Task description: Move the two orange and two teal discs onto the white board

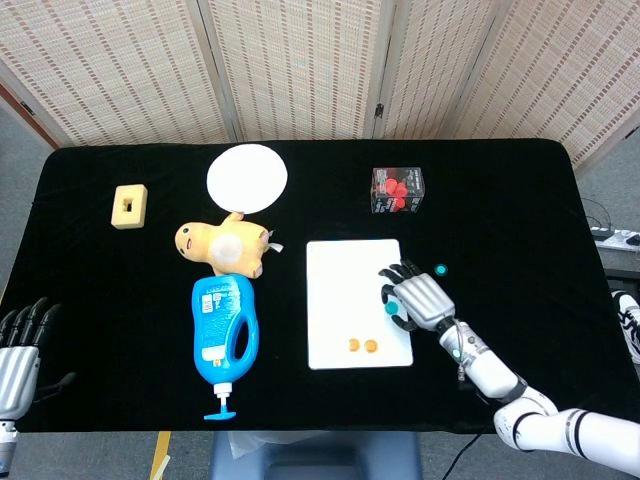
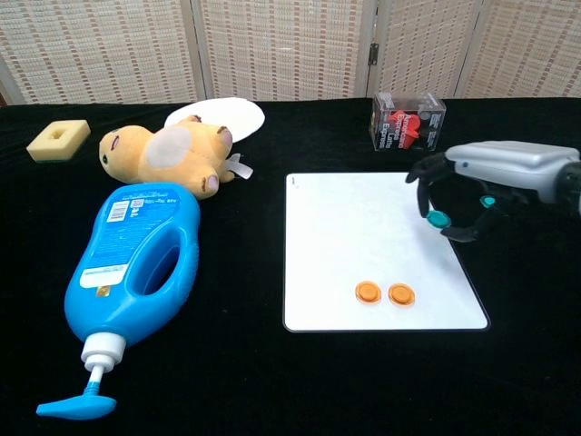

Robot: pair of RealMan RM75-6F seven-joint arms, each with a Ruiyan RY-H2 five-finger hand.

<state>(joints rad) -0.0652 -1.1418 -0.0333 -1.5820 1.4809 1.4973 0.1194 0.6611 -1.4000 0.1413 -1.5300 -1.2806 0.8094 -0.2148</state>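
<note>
Two of four placed, third disc over the board, one left.
Both orange discs (image 2: 384, 292) sit on the white board (image 2: 354, 227), below the right hand (image 2: 495, 177), whose fingers (image 2: 425, 184) pinch a teal disc (image 2: 439, 219) above the board's right edge. Second teal disc (image 1: 440, 269) lies on the desk (image 1: 520, 200) just right of the fingers. Left hand (image 1: 18, 350) idle, fingers apart. Clear box (image 2: 407, 122), blue bottle (image 2: 136, 263), plush toy (image 2: 168, 153) are clear of the path.

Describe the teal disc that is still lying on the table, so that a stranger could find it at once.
Start at the white board in the middle of the black table. Just past its right edge, near the far corner, lies a small teal disc on the cloth. The other teal disc is pinched in the right hand's fingers above the board.
</note>
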